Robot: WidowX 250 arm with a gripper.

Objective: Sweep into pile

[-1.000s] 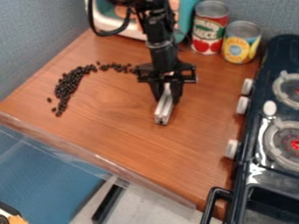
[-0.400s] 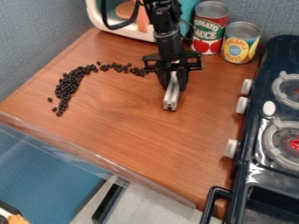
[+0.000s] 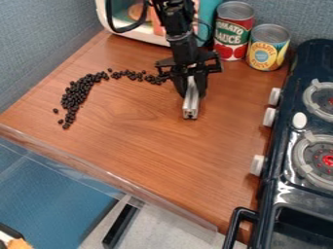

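Note:
My gripper (image 3: 191, 92) hangs over the upper middle of the wooden table, shut on a pale metallic bar-like tool (image 3: 191, 103) that points toward the table's front. Small black beans (image 3: 76, 93) lie in a curved band to the left. The band is thick on its left side and thins into a scattered line (image 3: 133, 75) that runs right, up to beside the gripper. A few loose beans sit at the band's lower left end.
Two cans, one red (image 3: 233, 30) and one yellow (image 3: 268, 47), stand at the back right. A white and teal toy appliance (image 3: 132, 26) is behind the arm. A dark toy stove (image 3: 312, 126) lines the right side, and a clear edge strip (image 3: 110, 179) borders the table's front.
The gripper and its tool have moved back toward the cans and slightly right, then a little left again most recently. The beans look almost unmoved.

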